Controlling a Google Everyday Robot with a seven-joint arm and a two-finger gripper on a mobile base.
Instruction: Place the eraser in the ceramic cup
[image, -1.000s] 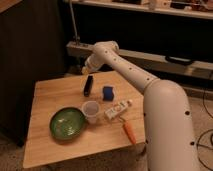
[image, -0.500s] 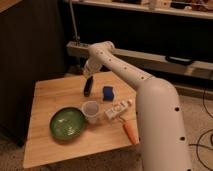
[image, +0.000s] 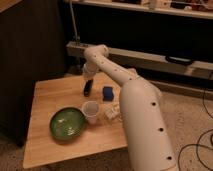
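Note:
The eraser (image: 87, 91) is a small dark oblong block standing on the wooden table (image: 50, 100), towards its back middle. My gripper (image: 88, 82) hangs from the white arm directly over the eraser, at its top end. The ceramic cup (image: 91, 111) is a small white cup standing upright, in front of the eraser and a short way nearer the table's front. It is apart from the gripper.
A blue square block (image: 107, 92) lies just right of the eraser. A green bowl (image: 67, 123) sits left of the cup. A white pack (image: 112, 114) lies right of the cup. My arm (image: 140, 105) covers the table's right side. A dark cabinet (image: 30, 50) stands on the left.
The gripper has come down onto the top of the eraser. The eraser, cup and bowl have stayed in place.

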